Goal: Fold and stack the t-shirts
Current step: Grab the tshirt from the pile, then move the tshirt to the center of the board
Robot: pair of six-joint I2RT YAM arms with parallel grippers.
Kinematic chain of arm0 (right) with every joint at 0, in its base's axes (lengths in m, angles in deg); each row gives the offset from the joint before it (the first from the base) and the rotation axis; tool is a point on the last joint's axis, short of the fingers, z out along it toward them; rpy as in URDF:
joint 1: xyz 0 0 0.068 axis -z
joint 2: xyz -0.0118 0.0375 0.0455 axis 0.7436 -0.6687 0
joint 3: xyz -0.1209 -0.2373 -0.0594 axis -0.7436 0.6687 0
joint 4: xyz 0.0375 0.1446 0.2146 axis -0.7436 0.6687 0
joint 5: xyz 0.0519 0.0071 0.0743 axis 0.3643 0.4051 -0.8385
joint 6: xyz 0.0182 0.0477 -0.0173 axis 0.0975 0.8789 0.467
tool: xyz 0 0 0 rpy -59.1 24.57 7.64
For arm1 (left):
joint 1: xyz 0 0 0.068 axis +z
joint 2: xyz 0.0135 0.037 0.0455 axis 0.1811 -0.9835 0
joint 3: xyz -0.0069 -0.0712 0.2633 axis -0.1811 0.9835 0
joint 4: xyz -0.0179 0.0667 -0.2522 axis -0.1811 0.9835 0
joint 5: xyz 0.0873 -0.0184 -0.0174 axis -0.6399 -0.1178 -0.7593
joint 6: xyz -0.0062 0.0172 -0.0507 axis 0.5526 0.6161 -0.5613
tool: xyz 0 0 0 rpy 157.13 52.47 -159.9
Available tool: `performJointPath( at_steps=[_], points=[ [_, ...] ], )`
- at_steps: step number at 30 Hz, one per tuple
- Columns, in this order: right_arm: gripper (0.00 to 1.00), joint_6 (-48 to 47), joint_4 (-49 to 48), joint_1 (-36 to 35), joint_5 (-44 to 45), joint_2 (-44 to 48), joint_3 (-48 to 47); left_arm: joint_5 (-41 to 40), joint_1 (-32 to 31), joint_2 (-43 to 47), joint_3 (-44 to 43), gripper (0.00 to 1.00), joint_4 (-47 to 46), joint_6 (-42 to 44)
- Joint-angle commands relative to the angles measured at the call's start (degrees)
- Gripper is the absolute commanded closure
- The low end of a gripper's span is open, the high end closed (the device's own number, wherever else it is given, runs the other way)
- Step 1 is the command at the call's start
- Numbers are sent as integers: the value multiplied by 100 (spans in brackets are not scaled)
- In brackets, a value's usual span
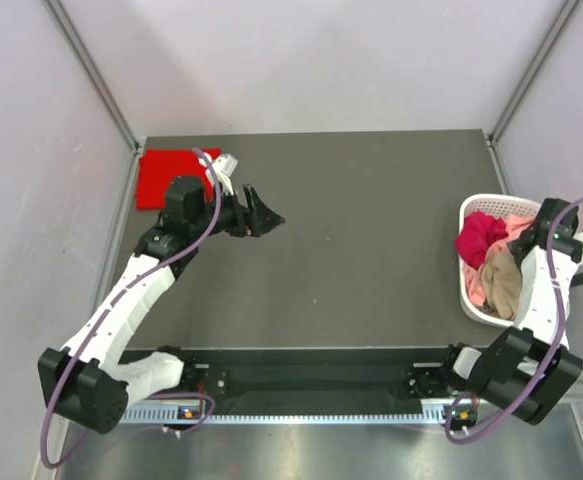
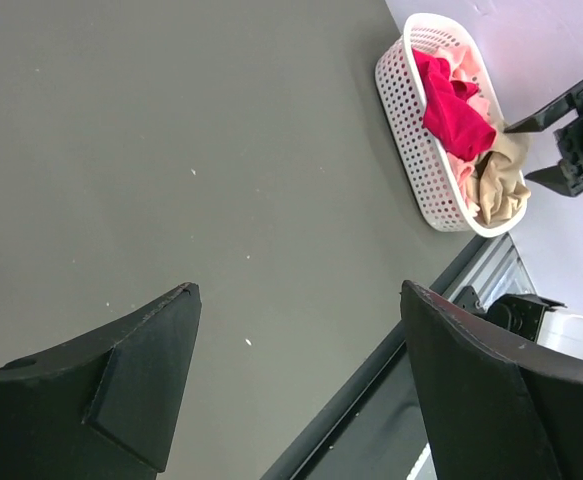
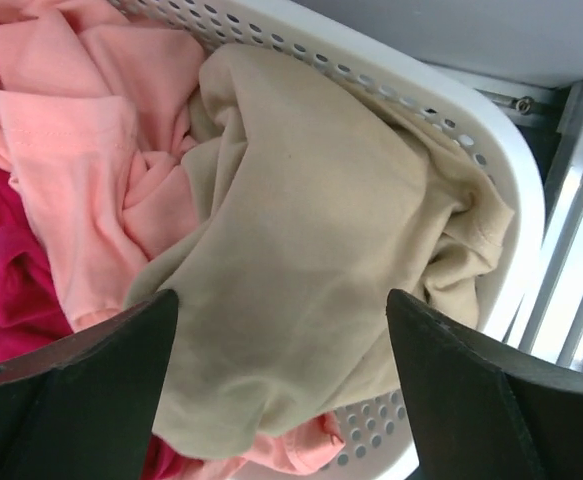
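Observation:
A bright red t-shirt (image 1: 169, 176) lies folded flat at the table's far left corner. My left gripper (image 1: 267, 214) is open and empty, just right of that shirt, over bare table (image 2: 299, 290). A white slotted basket (image 1: 468, 300) at the right edge holds a crumpled crimson t-shirt (image 1: 479, 238), a pink one (image 1: 517, 224) and a tan one (image 1: 501, 285). My right gripper (image 1: 537, 232) is open and empty, hovering just above the tan t-shirt (image 3: 301, 250) in the basket, with the pink shirt (image 3: 81, 150) to its left.
The dark grey table (image 1: 371, 250) is walled by pale panels on three sides. The basket (image 2: 401, 120) sits against the right wall. A black rail with both arm bases (image 1: 321, 380) runs along the near edge.

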Motion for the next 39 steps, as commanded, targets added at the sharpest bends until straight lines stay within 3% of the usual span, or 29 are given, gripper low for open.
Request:
performJointPath(
  at_steps=[1, 2, 3, 4, 5, 6, 11, 15, 17, 21, 25, 29, 31, 34, 39],
  points=[
    [18, 260, -496, 192, -242, -178, 39, 109, 13, 121, -111, 15, -229, -89],
    [23, 252, -583, 245, -277, -196, 57, 74, 13, 156, -76, 15, -246, -106],
    [53, 226, -627, 254, -321, -187, 31, 22, 13, 208, -41, 15, -281, -141],
    [73, 104, -637, 263, -348, -126, -21, 21, 13, 226, 12, 15, -299, -159],
    [91, 33, -576, 263, -374, -65, -118, 21, 21, 244, 30, 15, -299, -168],
    [100, -38, -532, 263, -392, 119, -388, 39, 13, 253, 30, 15, -290, -168],
    [100, -899, -532, 263, -1707, 568, -1593, 48, 13, 227, 144, 15, -343, -80],
    [100, -656, -803, 175, -4391, 543, -2778, -128, 13, 183, 425, 17, -343, -211],
    [100, -522, -1040, -156, -5221, 472, -3193, -338, 13, 209, 513, 17, -334, -317],
    [100, -364, -1496, -1352, -5279, 305, -4597, -646, 91, 279, 584, 17, -229, -1018],
    [100, 645, -2726, -2135, -6402, -2, -5084, -690, 241, 384, 593, 16, -167, -1328],
    [100, 630, -2746, -3278, -6352, -362, -5594, -927, 469, 735, 575, 15, -18, -1372],
    [100, 376, -2291, -3550, -6150, -398, -5472, -1138, 575, 868, 549, 15, 245, -1381],
    [97, 77, -2043, -4069, -5412, -30, -4245, -1559, 794, 1184, 514, 14, 604, -1258],
    [99, -361, -2079, -4545, -4928, 559, -874, -2175, 1005, 1343, 320, 12, 1308, -837]
  ],
)
